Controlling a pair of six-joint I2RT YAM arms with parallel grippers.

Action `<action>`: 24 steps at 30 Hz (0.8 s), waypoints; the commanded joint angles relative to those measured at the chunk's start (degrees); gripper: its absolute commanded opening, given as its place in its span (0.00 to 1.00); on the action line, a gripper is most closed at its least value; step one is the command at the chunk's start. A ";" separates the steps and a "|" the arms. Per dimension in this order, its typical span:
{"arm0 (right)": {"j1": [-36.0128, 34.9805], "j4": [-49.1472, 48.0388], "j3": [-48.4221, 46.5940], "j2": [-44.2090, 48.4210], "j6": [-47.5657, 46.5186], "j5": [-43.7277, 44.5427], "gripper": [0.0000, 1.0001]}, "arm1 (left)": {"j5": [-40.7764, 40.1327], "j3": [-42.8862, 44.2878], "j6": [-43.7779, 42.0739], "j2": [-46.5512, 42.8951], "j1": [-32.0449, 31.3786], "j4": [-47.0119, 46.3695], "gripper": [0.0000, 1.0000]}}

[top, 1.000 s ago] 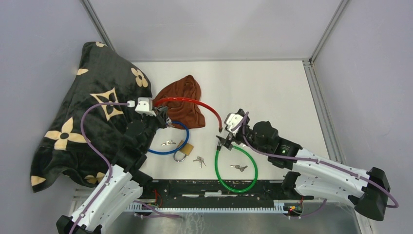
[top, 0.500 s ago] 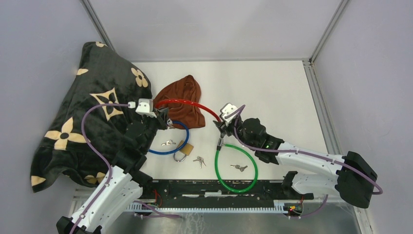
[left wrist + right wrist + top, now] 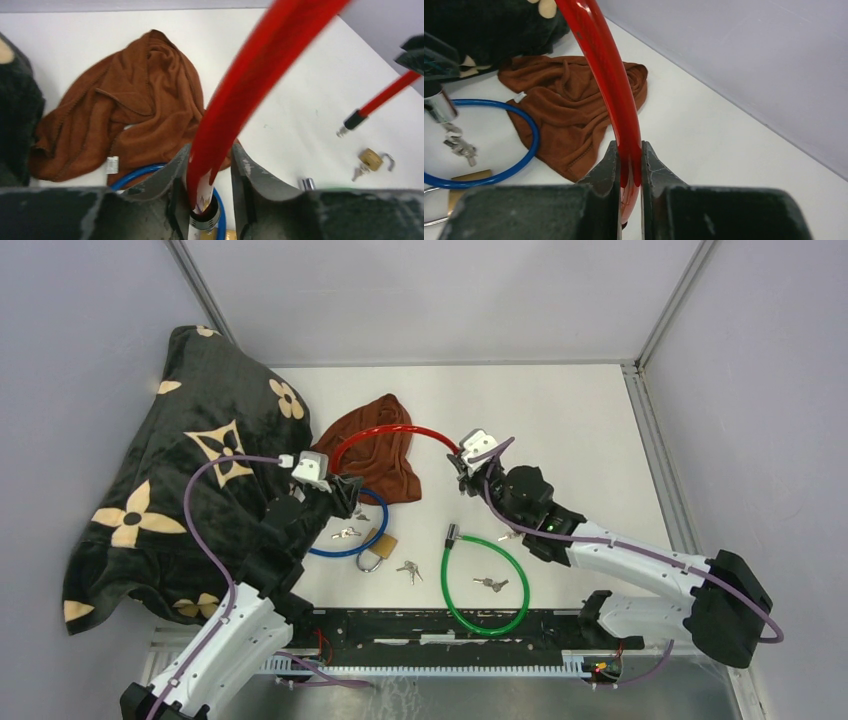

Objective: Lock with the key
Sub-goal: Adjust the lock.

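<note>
- Your left gripper [image 3: 207,155] is opening, its fingers loose around the red cable lock [image 3: 400,428] close to its barrel end. The metal collar [image 3: 202,217] shows just below the fingers.
- Your right gripper [image 3: 629,150] is clamped on the same cable near the other end. The left wrist view shows the black-tipped pin end [image 3: 354,120] hanging free below it.
- The lock is therefore off the table [image 3: 560,420], strung between your two arms and arching over the brown cloth [image 3: 390,470].
- By my reading, both ends are picked up, the barrel end only loosely held. You have yet to bring pin and barrel together, seat the pin and turn the key. The two ends are well apart, so nothing is locked.
- The key is the open question. A bunch of keys [image 3: 458,141] shows just under a silver cylinder [image 3: 439,107] in the right wrist view. I cannot tell whether it hangs from the barrel or lies on the table inside the blue cable [image 3: 386,520].
- The cable is bowed, not straight. Its chord runs left to right across the overhead view, with the crown of the arc toward the far wall.
- The pin end points down and back toward your left arm. The barrel sits back between the left fingers toward the wrist, and its mouth is not shown.
- A brass padlock [image 3: 379,542] and a green cable [image 3: 526,590] lie near, so do not mistake their keys for yours.
</note>
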State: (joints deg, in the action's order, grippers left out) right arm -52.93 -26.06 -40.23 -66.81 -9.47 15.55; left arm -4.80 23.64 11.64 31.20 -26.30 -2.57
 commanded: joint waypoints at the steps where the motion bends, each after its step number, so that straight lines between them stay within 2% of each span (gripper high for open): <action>1: 3.41 -3.28 -2.66 1.90 -2.96 -2.55 0.00 | 8.53 -0.37 -2.99 -1.35 0.11 -3.93 0.43; 7: 10.73 -3.45 -1.43 4.40 -3.53 -15.07 0.00 | 13.76 0.65 -11.45 -3.04 0.09 1.78 0.66; 11: 15.86 -2.94 -2.56 5.11 -3.80 -25.74 0.00 | 21.64 1.18 -23.07 -5.25 0.11 6.10 0.77; 14: 18.85 -0.80 -4.80 4.11 -3.59 -29.99 0.00 | 25.99 1.68 -29.96 -6.34 0.11 8.10 0.78; 19: 20.00 -0.92 -6.83 3.61 -3.31 -33.55 0.00 | 30.35 2.41 -33.90 -1.44 0.12 8.96 0.77; 24: 21.58 -1.09 -9.08 4.27 -3.49 -38.24 0.00 | 24.66 3.69 -32.20 4.97 0.22 3.02 0.65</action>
State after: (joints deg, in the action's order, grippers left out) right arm -32.64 -21.50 -44.40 -63.83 -13.80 -16.53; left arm 21.58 24.75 -17.69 33.15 -26.33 5.26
